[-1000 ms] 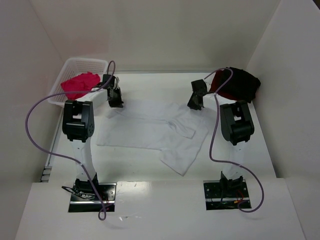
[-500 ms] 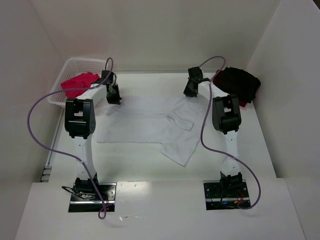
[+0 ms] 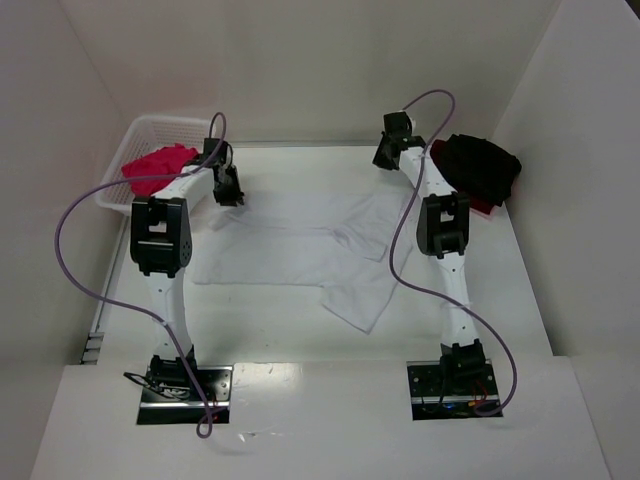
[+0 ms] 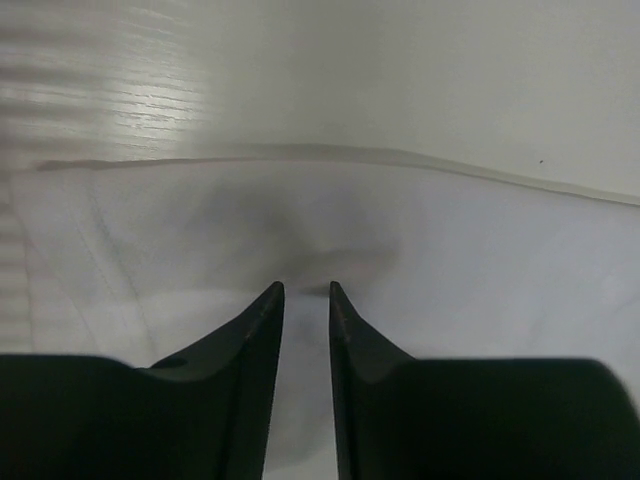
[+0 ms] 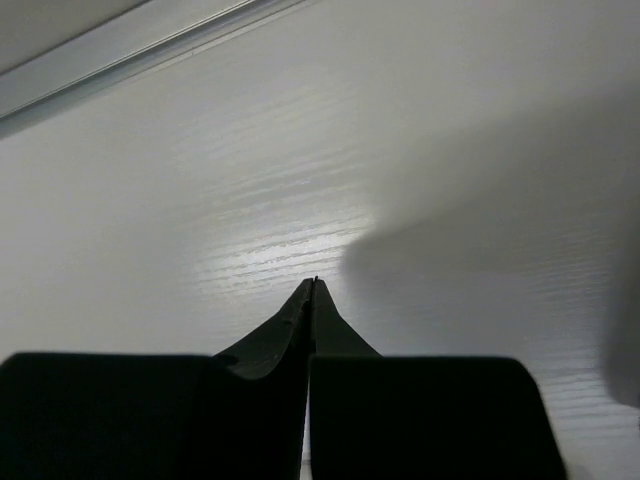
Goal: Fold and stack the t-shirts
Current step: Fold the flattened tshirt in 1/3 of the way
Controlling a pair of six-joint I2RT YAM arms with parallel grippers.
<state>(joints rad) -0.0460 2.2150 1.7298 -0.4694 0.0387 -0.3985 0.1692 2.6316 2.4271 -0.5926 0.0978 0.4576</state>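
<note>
One white shirt [image 3: 290, 250] lies spread across the middle of the table [image 3: 260, 325], mostly flat, with its near right flap pointing toward the right arm's base. Over the last second that flap has slid a little farther from me. The shirt's far right corner has been drawn out toward the back.

My left hand [image 4: 303, 292] sits at the shirt's far left corner, about where it was half a second ago. Its fingers are opening just above a pucker of white cloth, with only a thin strip of cloth showing between them.

My right hand [image 5: 312, 283] has changed most. A second ago it was down at the shirt's far right edge. Now the arm is stretched toward the back wall, and the hand is off the cloth above bare table near the back edge, its tips pressed together.

Farther back on the left, the pink shirt [image 3: 158, 165] is bunched in the basket [image 3: 150, 125]. At the far right, the black shirt [image 3: 482, 165] is heaped on the red shirt [image 3: 490, 208], of which I see only a sliver.
</note>
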